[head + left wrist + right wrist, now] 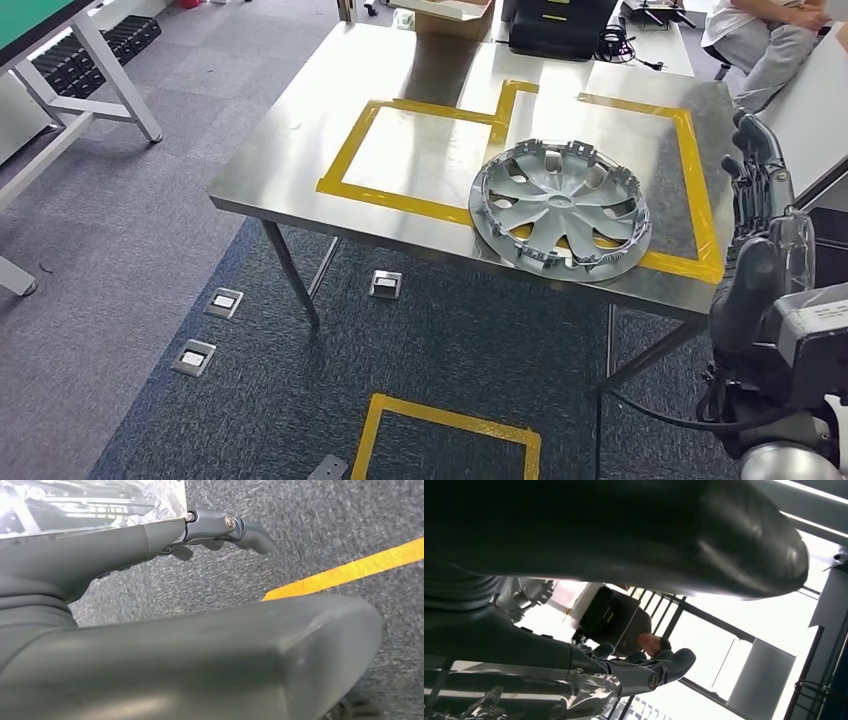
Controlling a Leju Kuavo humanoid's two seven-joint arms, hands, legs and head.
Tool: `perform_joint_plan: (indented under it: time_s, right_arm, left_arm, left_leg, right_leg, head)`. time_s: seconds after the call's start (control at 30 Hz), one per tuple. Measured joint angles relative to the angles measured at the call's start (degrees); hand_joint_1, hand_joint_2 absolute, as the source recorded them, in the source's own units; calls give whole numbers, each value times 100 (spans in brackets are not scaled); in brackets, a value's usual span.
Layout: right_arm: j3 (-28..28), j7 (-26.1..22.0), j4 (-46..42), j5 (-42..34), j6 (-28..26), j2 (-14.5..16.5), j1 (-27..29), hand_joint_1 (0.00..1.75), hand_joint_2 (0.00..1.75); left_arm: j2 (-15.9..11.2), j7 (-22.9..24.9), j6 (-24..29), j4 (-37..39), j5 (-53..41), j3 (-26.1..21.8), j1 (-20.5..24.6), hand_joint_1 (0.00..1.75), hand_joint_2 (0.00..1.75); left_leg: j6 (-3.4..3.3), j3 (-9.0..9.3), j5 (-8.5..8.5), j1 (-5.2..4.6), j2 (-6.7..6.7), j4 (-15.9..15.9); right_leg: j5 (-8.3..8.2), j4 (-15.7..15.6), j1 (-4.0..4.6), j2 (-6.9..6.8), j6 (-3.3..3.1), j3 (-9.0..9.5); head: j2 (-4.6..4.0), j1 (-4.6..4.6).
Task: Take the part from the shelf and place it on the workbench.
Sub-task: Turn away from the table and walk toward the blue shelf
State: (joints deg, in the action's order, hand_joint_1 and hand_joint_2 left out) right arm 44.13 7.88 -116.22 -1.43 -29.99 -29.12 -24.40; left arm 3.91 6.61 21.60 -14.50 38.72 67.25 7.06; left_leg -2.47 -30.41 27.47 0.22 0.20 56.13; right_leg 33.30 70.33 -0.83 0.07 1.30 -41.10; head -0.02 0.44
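Head view: the silver plastic spoked hubcap (560,208), lying near the steel table (300,170) edge beside the empty, loosely extended right-hand fingers (758,160), could be knocked off.

Left hand (165,630) empty, fingers (235,527) apart, above grey carpet (310,525) with a yellow tape line (350,570)

A cardboard box (447,17) and black case (560,25) sit beyond, a seated person (762,40) alongside (far right).
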Motion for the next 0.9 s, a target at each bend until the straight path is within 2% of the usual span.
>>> perform_joint_plan:
  time_s: [0.03, 0.07, 0.1, 0.13, 0.17, 0.2, 0.23, 0.27, 0.33, 0.37, 0.4, 0.43, 0.47, 0.5, 0.53, 0.57, 0.6, 0.63, 0.67, 0.7, 0.73, 0.77, 0.83, 0.87, 0.9]
  right_arm:
    - [-9, 4, -5, 4, 24, -12, 12, 0, 0]
    - [-14, 8, -7, 9, 48, -20, 15, 0, 0]
    - [-22, 10, -8, 15, 66, -24, 13, 0, 0]
    - [-36, 11, -12, 19, 84, -27, 7, 0, 0]
    - [-52, 13, -20, 23, 99, -28, -6, 0, 0]
    - [-72, 13, -33, 26, 112, -30, -18, 0, 0]
    - [-90, 14, -46, 27, 122, -34, -29, 0, 0]
    - [-103, 15, -56, 28, 128, -40, -44, 0, 0]
    - [-116, 17, -66, 29, 137, -52, -64, 0, 0]
    - [-118, 20, -68, 28, 139, -55, -74, 0, 0]
    - [-120, 22, -70, 28, 140, -56, -77, 0, 0]
    - [-121, 25, -70, 27, 142, -56, -81, 0, 0]
    - [-121, 27, -70, 27, 145, -55, -81, 0, 0]
    - [-122, 28, -70, 27, 149, -55, -80, 0, 0]
    - [-121, 30, -69, 26, 151, -55, -78, 0, 0]
    - [-120, 31, -69, 26, 153, -55, -77, 0, 0]
    - [-119, 33, -69, 25, 154, -55, -76, 0, 0]
    - [-119, 33, -70, 25, 154, -56, -76, 0, 0]
    - [-121, 34, -71, 25, 155, -56, -76, 0, 0]
    - [-125, 34, -73, 25, 157, -56, -77, 0, 0]
    - [-130, 33, -74, 25, 161, -56, -79, 0, 0]
    - [-134, 33, -75, 25, 166, -56, -81, 0, 0]
    - [-138, 33, -75, 25, 173, -57, -81, 0, 0]
    - [-139, 34, -75, 24, 173, -58, -81, 0, 0]
    - [-140, 35, -74, 23, 174, -60, -82, 0, 0]
  left_arm:
    - [1, -4, 1, -2, 11, 2, 1, 0, 0]
    - [1, -9, 2, -3, 21, 2, 1, 0, 0]
    - [1, -14, 2, -4, 30, 2, 1, 0, 0]
    - [3, -17, 2, -6, 40, 2, 2, 0, 0]
    - [6, -21, 3, -10, 51, 2, 3, 0, 0]
    - [10, -22, 6, -14, 61, 1, 5, 0, 0]
    - [14, -27, 9, -18, 68, 0, 6, 0, 0]
    - [18, -31, 10, -21, 72, 1, 8, 0, 0]
    - [24, -38, 9, -25, 72, 2, 8, 0, 0]
    - [26, -38, 9, -27, 72, 2, 8, 0, 0]
    - [26, -38, 9, -27, 72, 2, 7, 0, 0]
    - [26, -38, 10, -27, 72, 2, 8, 0, 0]
    - [25, -38, 10, -27, 73, 2, 8, 0, 0]
    - [25, -38, 10, -27, 73, 2, 10, 0, 0]
    - [23, -38, 10, -27, 73, 2, 11, 0, 0]
    - [21, -38, 10, -28, 72, 2, 12, 0, 0]
    - [20, -38, 10, -28, 72, 2, 14, 0, 0]
    - [19, -38, 10, -29, 71, 2, 18, 0, 0]
    - [18, -37, 10, -30, 71, 2, 28, 0, 0]
    - [16, -37, 12, -31, 71, 2, 41, 0, 0]
    - [14, -36, 13, -32, 71, 2, 54, 0, 0]
    - [12, -36, 15, -33, 71, 2, 65, 0, 0]
    - [8, -32, 16, -34, 71, 3, 68, 0, 0]
    - [5, -27, 16, -35, 71, 3, 69, 0, 0]
    - [3, -22, 15, -36, 70, 4, 72, 0, 0]
  left_leg:
    - [-2, -86, -55, -6, 11, 14]
    - [1, -180, -108, -11, 18, 35]
    - [7, -272, -157, -16, 21, 60]
    - [17, -358, -203, -19, 19, 91]
    - [33, -431, -242, -28, 13, 123]
    - [54, -484, -280, -35, 6, 150]
    - [82, -516, -323, -36, -1, 164]
    - [116, -540, -369, -33, -4, 168]
    - [190, -575, -423, -19, -16, 169]
    - [225, -613, -337, -14, -20, 226]
    - [257, -668, -145, -8, -25, 374]
    - [286, -744, 134, 6, -26, 635]
    - [315, -829, 423, 18, -24, 985]
    - [340, -893, 637, 30, -24, 1352]
    - [359, -906, 714, 38, -23, 1628]
    - [369, -847, 658, 41, -23, 1747]
    - [370, -706, 510, 42, -23, 1673]
    - [360, -476, 347, 43, -24, 1416]
    - [340, -200, 286, 39, -25, 1035]
    - [309, 67, 300, 30, -30, 639]
    - [271, 249, 349, 17, -35, 342]
    - [229, 328, 406, 0, -40, 170]
    - [129, 277, 334, -10, -32, 110]
    - [80, 233, 272, -7, -20, 94]
    - [34, 184, 198, 2, -6, 77]
  right_leg:
    - [42, 250, 0, 0, 10, -12]
    - [-44, 325, 0, 0, 11, 61]
    - [-203, 199, 1, 0, 3, 232]
    - [-348, -110, 4, 0, -19, 499]
    - [-392, -531, 14, 0, -52, 809]
    - [-364, -923, 25, 0, -87, 1077]
    - [-314, -1203, 41, 2, -126, 1251]
    - [-266, -1348, 58, 4, -160, 1322]
    - [-343, -1386, 62, -4, -235, 1268]
    - [-395, -1399, 50, -15, -275, 1227]
    - [-459, -1409, 35, -27, -313, 1173]
    - [-521, -1409, 21, -38, -339, 1111]
    - [-578, -1399, 19, -38, -353, 1033]
    - [-635, -1382, 19, -40, -354, 949]
    - [-693, -1361, 19, -42, -348, 856]
    - [-748, -1336, 18, -44, -337, 758]
    - [-798, -1304, 15, -46, -323, 661]
    - [-845, -1266, 13, -47, -307, 565]
    - [-887, -1229, 16, -48, -284, 483]
    - [-927, -1198, 22, -50, -258, 420]
    - [-974, -1183, 26, -55, -227, 380]
    - [-1024, -1185, 26, -60, -192, 359]
    - [-1117, -1218, 10, -62, -118, 341]
    - [-1060, -1194, 3, -56, -86, 313]
    - [-887, -1083, -2, -49, -60, 264]
  head:
    - [0, 7]
    - [0, 13]
    - [0, 15]
    - [0, 16]
    - [0, 17]
    - [0, 10]
    - [0, 6]
    - [0, 4]
    - [0, 8]
    - [0, 6]
    - [0, -7]
    - [0, -20]
    - [0, -37]
    - [0, -49]
    - [0, -55]
    - [0, -60]
    - [0, -67]
    - [0, -74]
    - [0, -82]
    - [0, -87]
    - [0, -90]
    - [0, -94]
    - [0, -91]
    - [0, -88]
    - [0, -71]
